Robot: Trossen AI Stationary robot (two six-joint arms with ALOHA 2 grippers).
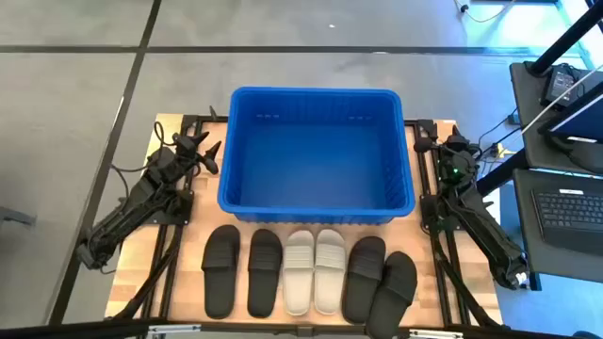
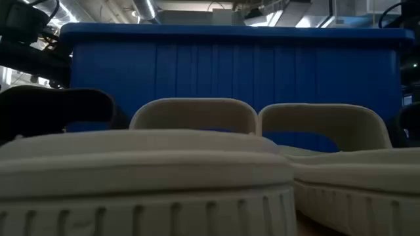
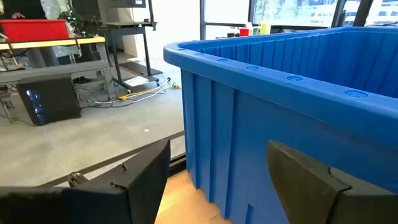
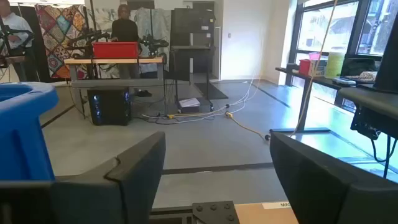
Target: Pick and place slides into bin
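Wooden table holds unlabelled slides before bin.

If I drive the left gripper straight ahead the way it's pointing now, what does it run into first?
Most likely the bin: its blue ribbed wall and corner fill the left wrist view just past the open left gripper. The line seems to graze that corner, so depth is uncertain; slightly off, it would pass over open floor.

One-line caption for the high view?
Six slides lined up before the empty blue bin; left gripper and right gripper open beside it.
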